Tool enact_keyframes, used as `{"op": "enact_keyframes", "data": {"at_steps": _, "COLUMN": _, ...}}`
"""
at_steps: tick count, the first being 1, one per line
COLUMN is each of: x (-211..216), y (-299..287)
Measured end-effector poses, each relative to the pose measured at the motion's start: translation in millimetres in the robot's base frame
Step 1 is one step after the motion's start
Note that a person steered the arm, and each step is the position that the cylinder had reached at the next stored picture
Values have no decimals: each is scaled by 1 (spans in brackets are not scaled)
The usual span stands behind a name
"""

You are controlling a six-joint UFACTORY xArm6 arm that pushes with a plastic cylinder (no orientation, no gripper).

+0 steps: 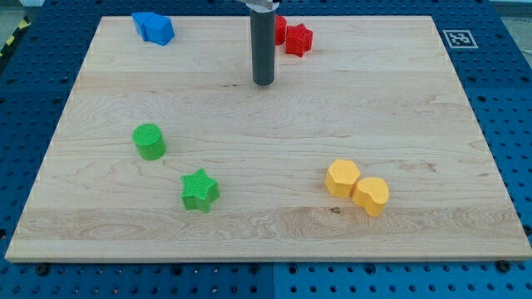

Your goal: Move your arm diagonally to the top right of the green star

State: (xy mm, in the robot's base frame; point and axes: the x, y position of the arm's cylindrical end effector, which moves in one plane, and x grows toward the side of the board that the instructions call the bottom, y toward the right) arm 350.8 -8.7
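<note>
The green star (199, 190) lies on the wooden board toward the view's bottom left. My tip (263, 81) stands on the board well above the star and to its right, in the upper middle of the view. The dark rod rises straight up from it and out of the view's top. The tip touches no block. A green cylinder (150, 141) sits up and to the left of the star.
Two blue blocks (153, 27) sit together at the view's top left. Two red blocks (293, 36) sit just right of the rod at the top. A yellow hexagon (342, 178) and another yellow block (371, 196) touch at the lower right. The board's edge (266, 262) runs along the bottom.
</note>
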Motion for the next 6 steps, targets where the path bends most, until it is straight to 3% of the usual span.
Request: {"op": "enact_keyframes", "data": {"at_steps": 6, "x": 9, "y": 0}}
